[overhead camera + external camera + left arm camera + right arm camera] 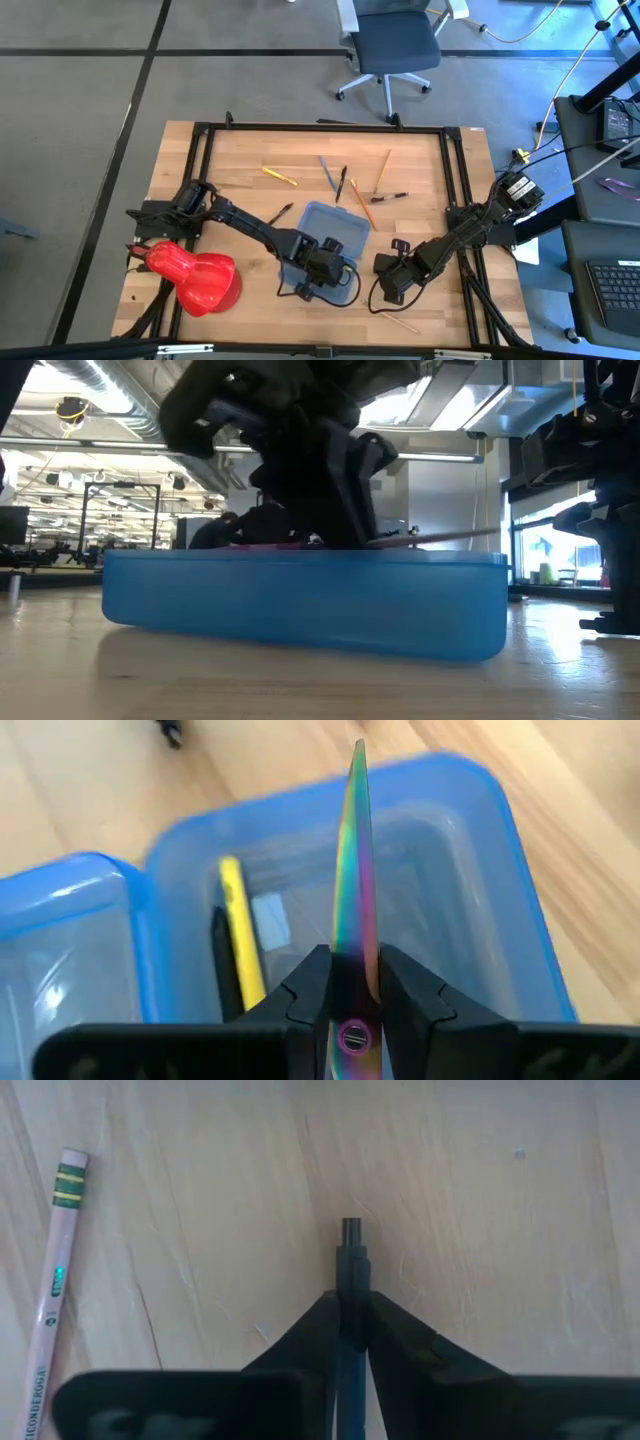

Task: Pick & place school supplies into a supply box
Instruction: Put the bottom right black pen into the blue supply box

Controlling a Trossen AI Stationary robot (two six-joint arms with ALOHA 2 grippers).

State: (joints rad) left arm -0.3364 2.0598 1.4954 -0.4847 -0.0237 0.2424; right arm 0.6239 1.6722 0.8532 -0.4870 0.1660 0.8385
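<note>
Left hand (352, 1005): clamped on one pair of scissors (354, 890), blades over the supply box (480, 870) beneath it; one yellow pencil (238, 935) inside. Right hand (350, 1345): closed on one dark pen (349, 1270); one plain wood pencil (55, 1280) beside it on the bench (480, 1200).

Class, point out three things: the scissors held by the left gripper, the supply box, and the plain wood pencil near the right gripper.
scissors (354, 910): left wrist view, on the iridescent blades.
supply box (300, 605): low view, on its blue front wall.
plain wood pencil (55, 1280): right wrist view, on the shaft below the green band.
</note>
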